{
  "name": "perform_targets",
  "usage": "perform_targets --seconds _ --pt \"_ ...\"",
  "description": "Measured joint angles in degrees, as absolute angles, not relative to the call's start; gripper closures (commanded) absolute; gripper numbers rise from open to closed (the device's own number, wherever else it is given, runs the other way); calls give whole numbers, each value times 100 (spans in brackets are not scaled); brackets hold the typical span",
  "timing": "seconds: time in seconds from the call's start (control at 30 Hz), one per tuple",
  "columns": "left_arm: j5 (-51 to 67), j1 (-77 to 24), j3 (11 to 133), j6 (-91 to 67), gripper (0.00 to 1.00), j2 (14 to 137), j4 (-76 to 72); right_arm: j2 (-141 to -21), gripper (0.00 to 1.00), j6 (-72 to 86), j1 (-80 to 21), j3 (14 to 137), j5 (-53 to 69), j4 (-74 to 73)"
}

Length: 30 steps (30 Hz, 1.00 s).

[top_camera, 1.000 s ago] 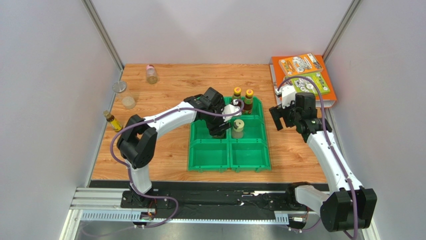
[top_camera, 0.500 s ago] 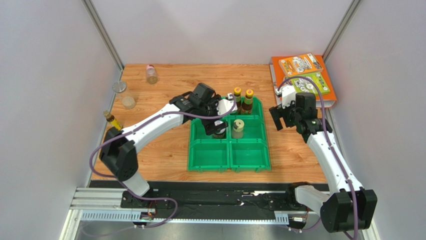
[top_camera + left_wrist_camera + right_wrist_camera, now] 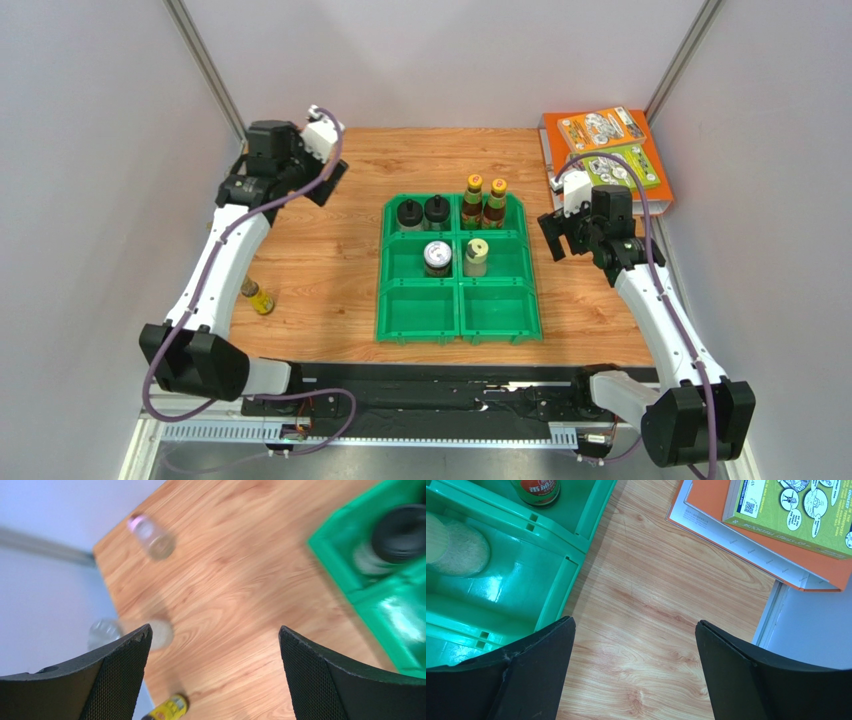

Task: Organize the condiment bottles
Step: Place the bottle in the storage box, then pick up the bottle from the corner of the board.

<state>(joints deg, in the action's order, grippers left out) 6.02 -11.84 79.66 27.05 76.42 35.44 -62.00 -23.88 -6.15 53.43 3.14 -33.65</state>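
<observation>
Green plastic bin (image 3: 400, 325), mid-counter (image 3: 330, 260), holds six condiment bottles (image 3: 473, 200) in its far and middle compartments. Three more are loose at the left: a pink-capped bottle (image 3: 150, 536) and a clear jar (image 3: 107, 630) far, and a yellow-capped bottle (image 3: 258, 297) nearer. The left end effector (image 3: 214, 632) hovers above them and the right end effector (image 3: 633, 622) is beside the bin, both with jaws apart and holding nothing. Wide jaws descending could topple a bottle. The yellow-capped one seems to stand upright, so a nudge might tip it over.
</observation>
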Motion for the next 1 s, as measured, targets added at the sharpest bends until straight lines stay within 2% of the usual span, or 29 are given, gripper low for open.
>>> perform_targets --seconds 0.13,0.27,0.53,0.8,1.0 --pt "589 -78 8221 2539 1 8062 3485 -6189 7 -2386 -633 5343 316 -3365" --pt "615 589 8442 2311 0 8549 3332 -6171 7 -2386 -635 5343 320 -3365" --pt "506 1422 8860 1918 0 9474 3000 -6171 7 -2388 -635 5343 353 -3365" --pt "497 1911 8809 1848 1 9463 3114 -6173 7 -2386 -635 5343 353 -3365" --pt "513 2580 8086 1977 0 8989 3251 -6204 7 -2388 -674 5343 351 -3365"
